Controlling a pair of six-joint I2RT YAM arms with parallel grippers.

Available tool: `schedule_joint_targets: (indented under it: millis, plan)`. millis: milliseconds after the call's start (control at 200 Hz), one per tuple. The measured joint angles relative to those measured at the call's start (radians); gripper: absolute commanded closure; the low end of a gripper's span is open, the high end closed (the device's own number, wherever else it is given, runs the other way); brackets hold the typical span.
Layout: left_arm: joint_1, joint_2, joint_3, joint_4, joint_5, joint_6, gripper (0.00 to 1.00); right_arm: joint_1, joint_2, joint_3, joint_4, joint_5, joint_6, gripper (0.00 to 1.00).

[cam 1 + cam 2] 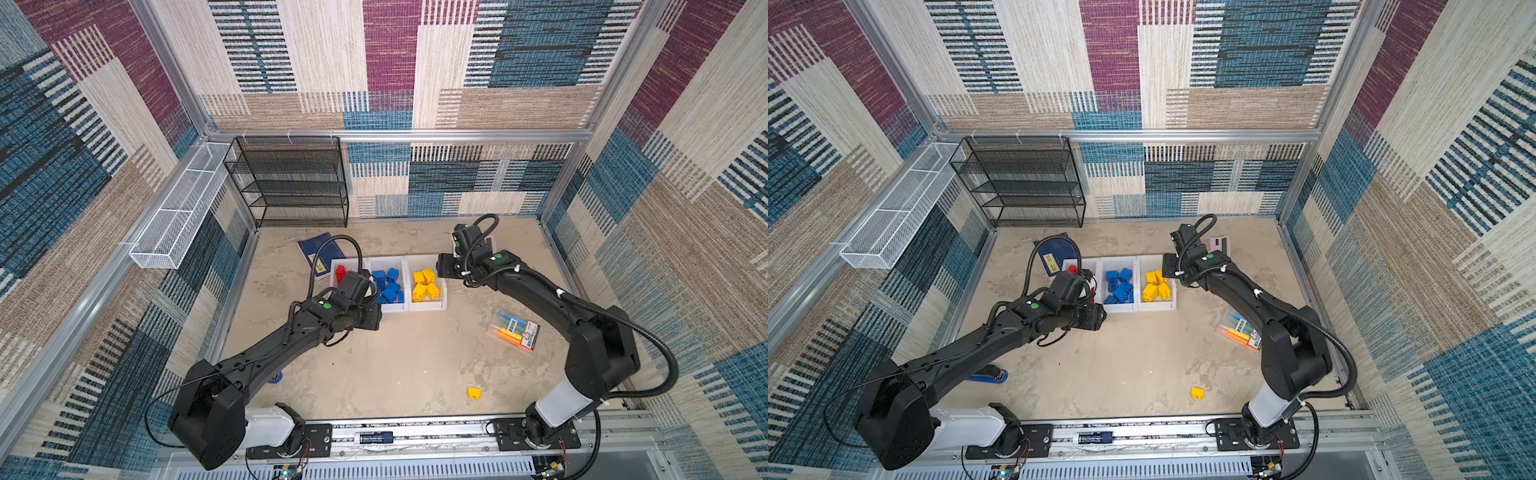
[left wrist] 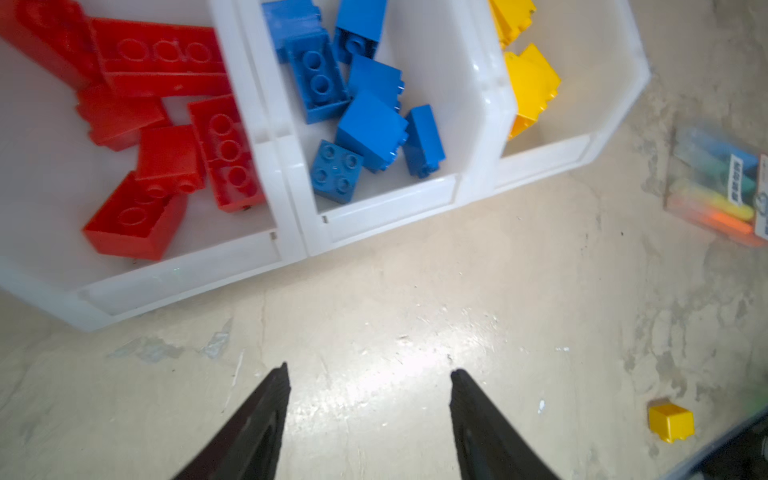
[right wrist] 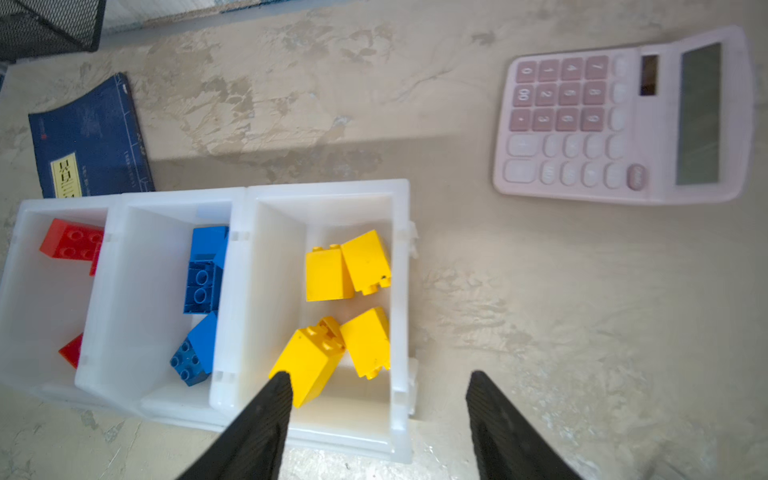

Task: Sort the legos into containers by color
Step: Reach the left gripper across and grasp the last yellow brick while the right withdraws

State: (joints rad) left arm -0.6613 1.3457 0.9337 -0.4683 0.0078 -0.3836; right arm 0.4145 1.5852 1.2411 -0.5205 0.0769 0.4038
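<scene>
Three joined white plastic bins (image 1: 428, 306) sit at mid-frame in both top views. They hold chunky red studded bricks (image 2: 158, 62), blue bricks (image 2: 370, 129) and yellow bricks (image 3: 328, 274), one colour per bin. One small yellow brick (image 1: 474, 392) lies alone on the beige tabletop (image 1: 395, 365), lower right of centre. The left gripper (image 2: 370, 374) is spread, empty, over bare table. The right gripper (image 3: 378, 374) is spread, empty, above the yellow bin's rim. The low loose brick may squirt from closing fingers, or the right arm may clip the bin wall on leaving.
</scene>
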Motion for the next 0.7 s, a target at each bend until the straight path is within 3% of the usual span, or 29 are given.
schedule_joint_targets:
  millis: [210, 381, 701]
  plan:
    - [-0.229, 0.167, 0.090, 0.025, 0.016, 0.059, 0.36, -0.139, -0.169, -0.224, 0.047, -0.058, 0.041, 0.30]
    - [-0.407, 0.276, 0.166, 0.061, 0.039, 0.204, 0.36, -0.272, -0.271, -0.346, 0.082, -0.124, 0.052, 0.30]
    - [-0.601, 0.467, 0.309, 0.079, 0.078, 0.430, 0.36, -0.353, -0.350, -0.439, 0.113, -0.205, 0.051, 0.30]
